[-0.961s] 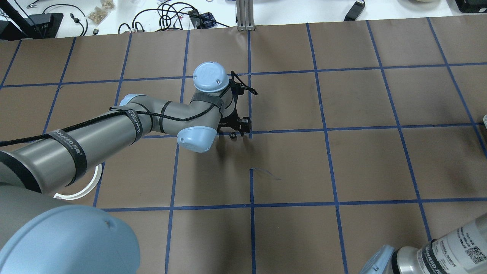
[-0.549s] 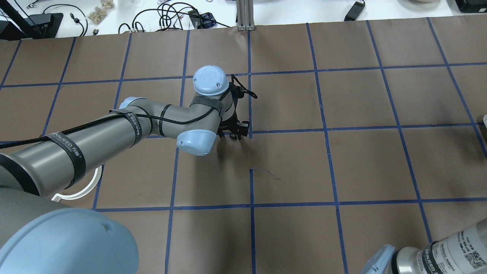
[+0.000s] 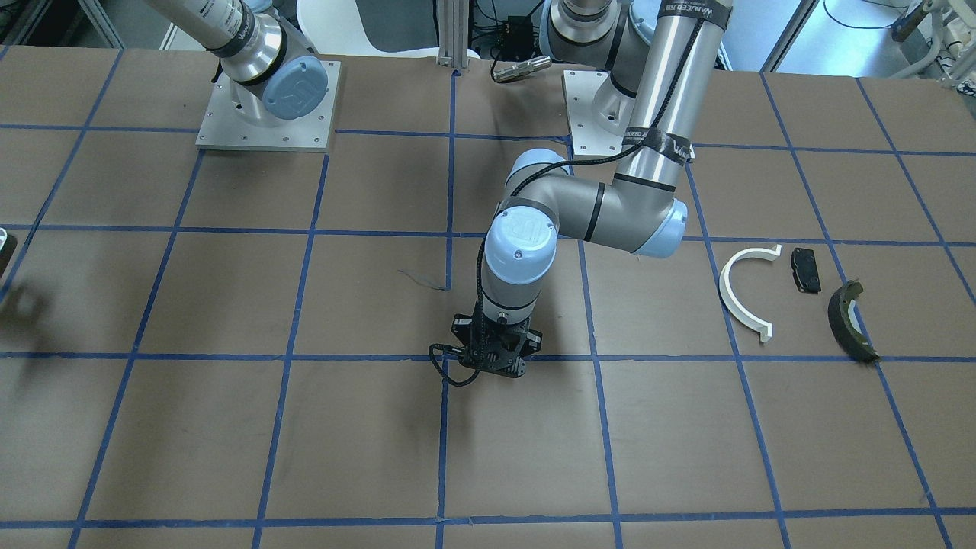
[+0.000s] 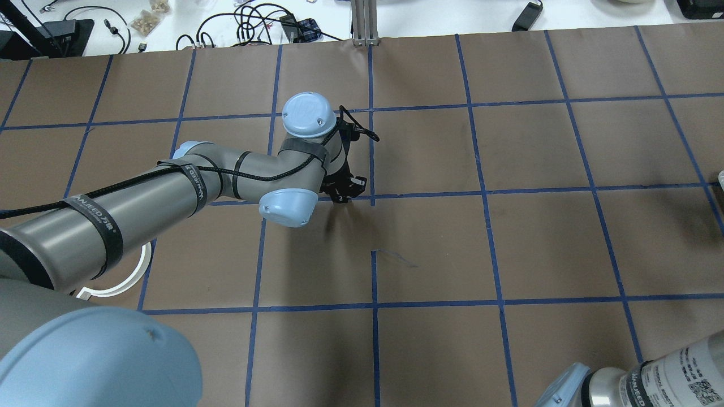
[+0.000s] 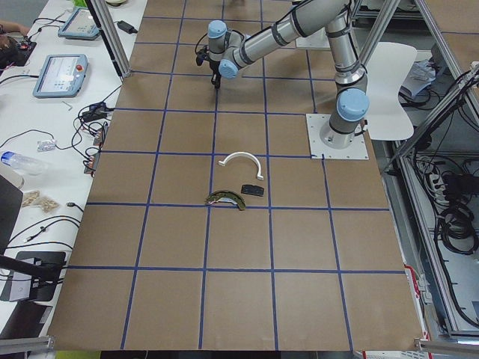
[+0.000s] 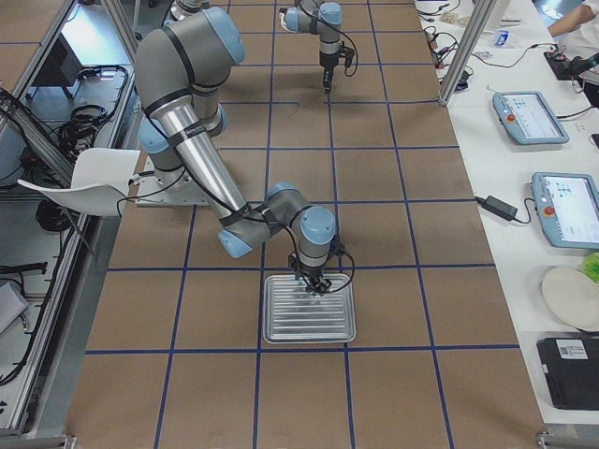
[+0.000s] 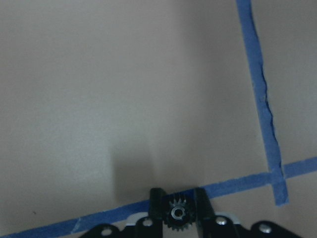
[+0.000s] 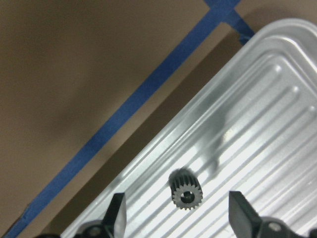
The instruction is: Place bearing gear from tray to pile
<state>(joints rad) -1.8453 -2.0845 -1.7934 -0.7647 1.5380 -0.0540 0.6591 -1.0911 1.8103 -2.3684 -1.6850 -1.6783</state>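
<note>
- The left end effector (image 7: 178, 198) is clamped on a small dark bearing gear (image 7: 177, 214). The toothed wheel sits between the two fingers (image 7: 157, 201), with its bright centre bore facing the wrist camera.
- This held gear is out over the brown-papered desk (image 3: 229, 427), near the middle, just beside a crossing of the blue tape lines (image 7: 257, 109).
- The left arm (image 4: 169, 192) reaches forward with its wrist bent down, so the end effector points at the desk surface.
- The pile lies well apart from the held gear, toward the robot's left end of the desk.
- It is made up of a white half-ring arc (image 3: 743, 293), a small flat black pad (image 3: 805, 269) and a dark curved shoe with an olive edge (image 3: 850, 320).
- The three parts lie side by side without touching, with the pad between the arc and the shoe.
- The right end effector (image 8: 177, 206) is spread wide and grips nothing, poised over the ribbed metal tray (image 8: 257, 124).
- A second gear (image 8: 186, 192) rests on the tray's ridges close to one rim. In the wrist view it sits between the parted fingers, clear of both.
- The tray sits on the robot's right side of the desk, with one corner near a tape crossing.
</note>
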